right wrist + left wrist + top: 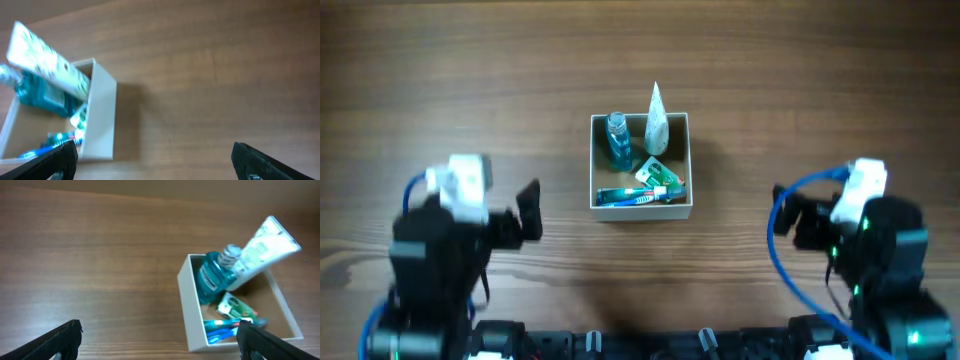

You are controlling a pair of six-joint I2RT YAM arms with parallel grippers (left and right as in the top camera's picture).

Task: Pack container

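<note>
The container, a small white-walled box with a tan inside, sits mid-table. Inside are a blue bottle, a white tube leaning on the back wall, a small green pack and a blue toothbrush. It also shows in the left wrist view and right wrist view. My left gripper is open and empty, left of the box. My right gripper is open and empty, right of the box. Both are apart from the box.
A wooden table lies all around. The arm bases run along the front edge. A blue cable loops by the right arm.
</note>
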